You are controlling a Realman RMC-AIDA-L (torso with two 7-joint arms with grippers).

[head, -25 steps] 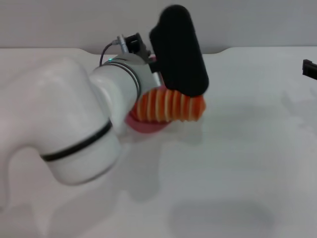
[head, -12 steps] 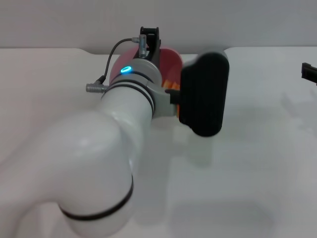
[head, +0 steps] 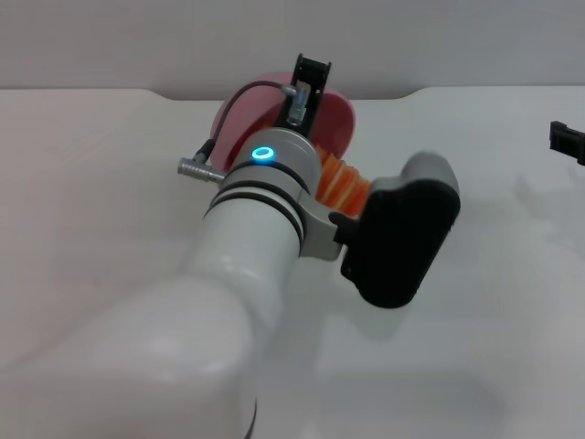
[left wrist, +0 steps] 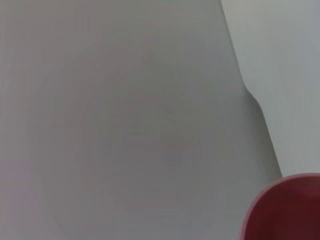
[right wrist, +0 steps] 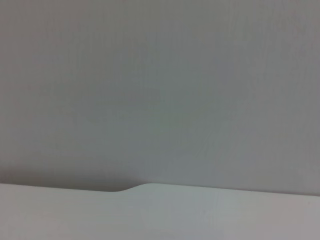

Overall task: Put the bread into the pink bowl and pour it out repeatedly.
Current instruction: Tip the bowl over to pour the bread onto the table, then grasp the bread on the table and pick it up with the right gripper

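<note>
In the head view, the left arm is filling the lower left and the centre of the frame, and its left end effector [head: 309,78] is reaching to the pink bowl [head: 334,123] near the upper centre, above the white surface [head: 494,347]. The black fingers are sitting at the bowl's far rim, and the bowl is hanging tilted with its opening turned toward the arm, so I judge that the end effector is gripping the rim, though the contact itself is hidden by the wrist. The bread [head: 343,186] is showing as orange ridges just right of the wrist, below the bowl, partly covered by the black camera housing; I cannot tell whether it is lying inside the bowl or already on the surface. The right end effector [head: 567,142] is waiting at the right edge, and I cannot tell how its fingers are standing. For the pouring step, it seems wise to be turning the wrist slowly and keeping the grip on the rim firm, so that the loaf is sliding out and not jumping away. In the left wrist view, only a piece of the pink bowl [left wrist: 287,210] is appearing in the lower right corner against a grey wall, without fingers and without bread. The right wrist view is showing only the wall and the surface edge [right wrist: 150,215].
</note>
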